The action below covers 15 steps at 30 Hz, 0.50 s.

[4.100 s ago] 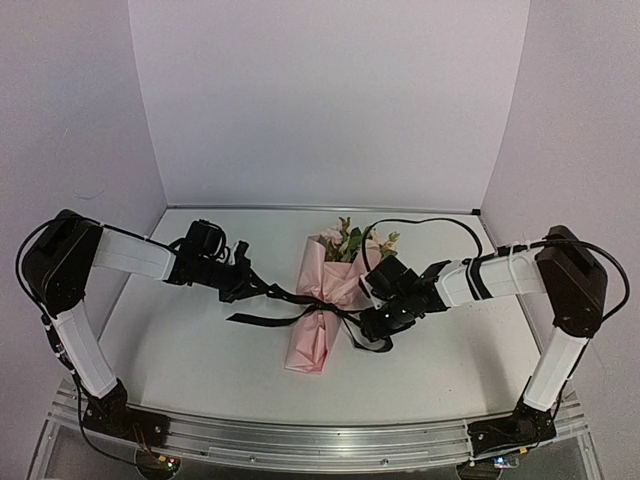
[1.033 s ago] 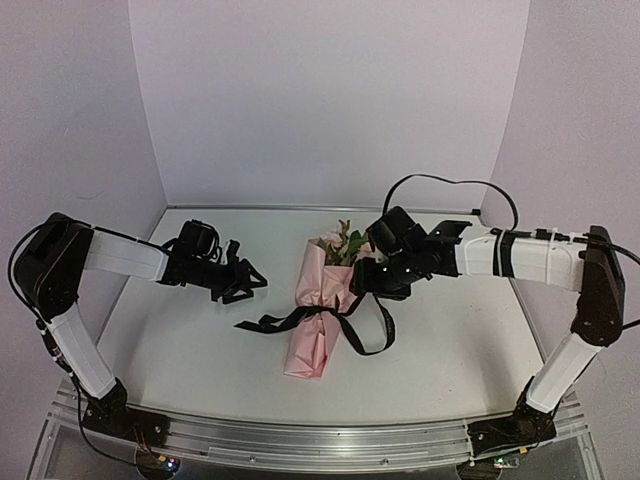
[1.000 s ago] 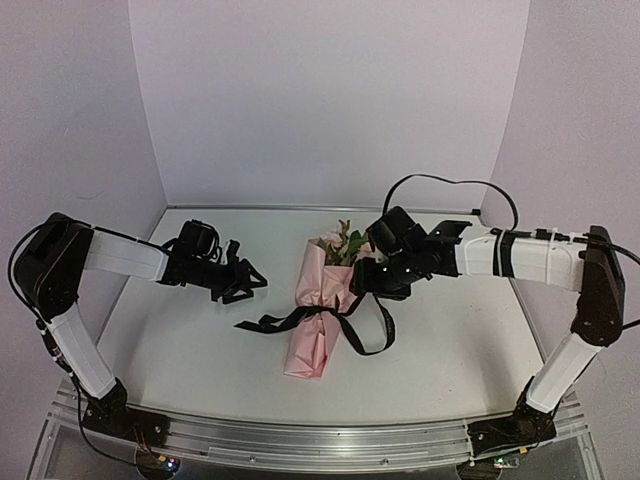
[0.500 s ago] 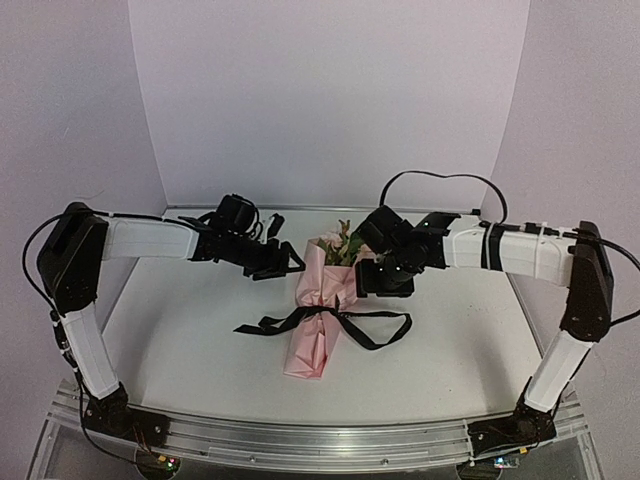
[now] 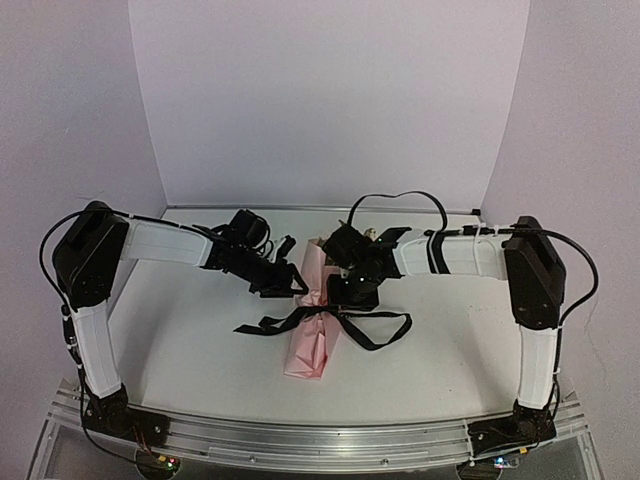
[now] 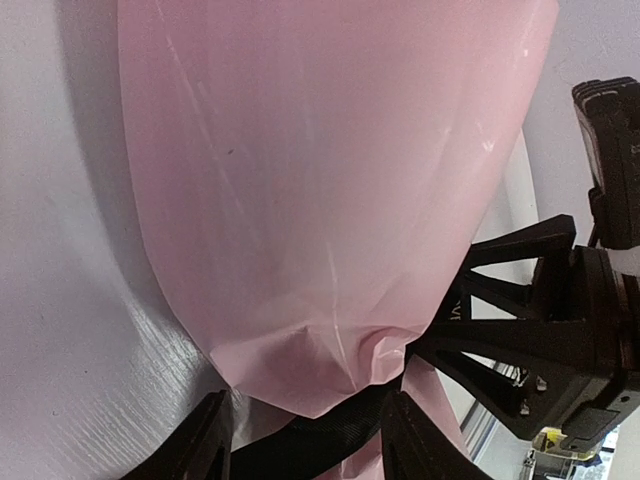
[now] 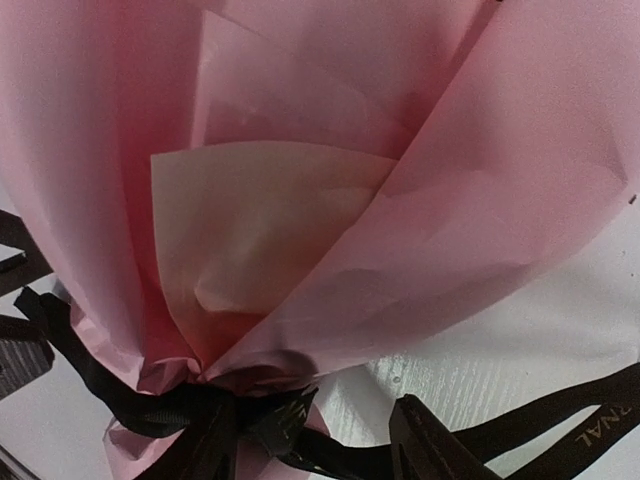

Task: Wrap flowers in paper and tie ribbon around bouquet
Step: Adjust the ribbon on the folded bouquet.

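Note:
The bouquet (image 5: 310,350) lies on the white table, a slim cone of pink paper (image 6: 330,180) with its narrow end toward me. The black ribbon (image 5: 322,313) is knotted round its waist, tails spread left and right. My left gripper (image 5: 293,287) is open just left of the waist; in its wrist view the left gripper (image 6: 305,435) has the ribbon (image 6: 320,445) and a paper fold between its parted fingers. My right gripper (image 5: 350,295) is open on the other side; its wrist view shows the right gripper (image 7: 315,440) by the knot (image 7: 265,415). The flowers are hidden under the right wrist.
A lettered ribbon tail (image 7: 590,425) trails over the table on the right. The right arm's black cable (image 5: 395,197) loops up behind it. White walls close the back and sides, and a metal rail (image 5: 320,440) runs along the near edge.
Both grippers have closed in on the bouquet's tied waist: the left one moved right, the right one moved left and forward over the blossoms. The ribbon's right tail has spread outward.

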{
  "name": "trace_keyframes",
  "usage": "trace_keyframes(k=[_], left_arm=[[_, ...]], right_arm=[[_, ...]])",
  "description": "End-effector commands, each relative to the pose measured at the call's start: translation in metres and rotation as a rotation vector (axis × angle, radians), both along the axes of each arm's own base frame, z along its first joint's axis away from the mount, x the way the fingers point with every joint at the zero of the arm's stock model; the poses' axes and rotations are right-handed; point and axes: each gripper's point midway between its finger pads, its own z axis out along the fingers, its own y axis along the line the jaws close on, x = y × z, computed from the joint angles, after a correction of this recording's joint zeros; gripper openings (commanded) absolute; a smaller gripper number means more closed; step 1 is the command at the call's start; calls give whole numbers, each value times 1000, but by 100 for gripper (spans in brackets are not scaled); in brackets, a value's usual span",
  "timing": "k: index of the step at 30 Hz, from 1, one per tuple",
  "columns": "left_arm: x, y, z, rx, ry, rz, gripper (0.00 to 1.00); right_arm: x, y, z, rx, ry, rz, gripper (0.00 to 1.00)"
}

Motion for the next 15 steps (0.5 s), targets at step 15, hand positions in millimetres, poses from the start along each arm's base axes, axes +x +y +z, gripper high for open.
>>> trace_keyframes(k=[15], left_arm=[[-10, -8, -11, 15, 2, -51, 46]], right_arm=[[11, 11, 0, 26, -27, -22, 9]])
